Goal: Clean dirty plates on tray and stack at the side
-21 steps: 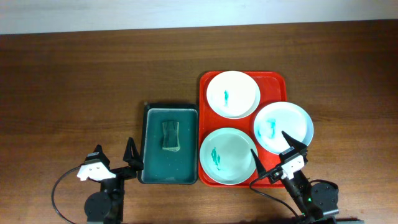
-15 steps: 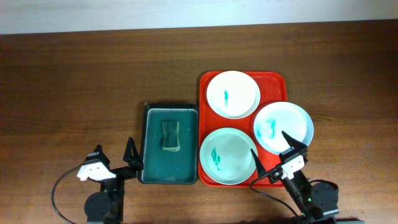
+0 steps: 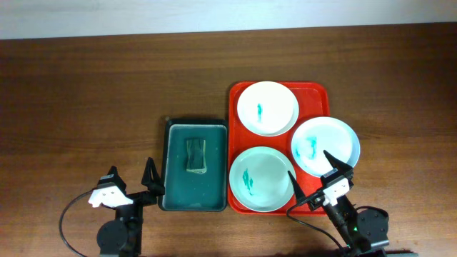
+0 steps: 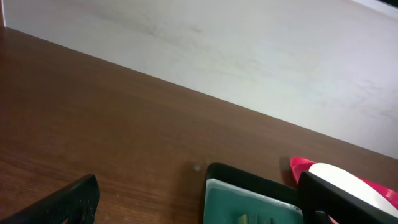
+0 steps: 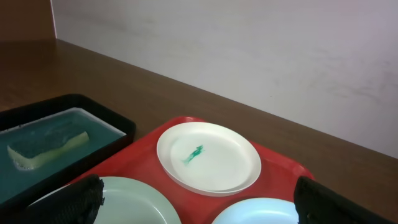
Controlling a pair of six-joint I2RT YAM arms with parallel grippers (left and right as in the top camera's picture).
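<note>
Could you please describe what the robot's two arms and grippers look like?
Both arms are black on round black bases. The left gripper and right gripper each have a white block behind two black, pointed fingers. A thin black cable loops out from each.

The tray (image 3: pixel 314 91) is bright red. On it sit a white plate (image 3: pixel 268 108), a bluish-white plate (image 3: pixel 326 145) and a mint plate (image 3: pixel 262 179), each with a small teal smear. The basin (image 3: pixel 213 180) is dark teal, its sponge (image 3: pixel 195 156) yellow-green, and the surface (image 3: pixel 86 100) is brown wood grain.

Bright even light, soft shadows, sharp focus throughout
</note>
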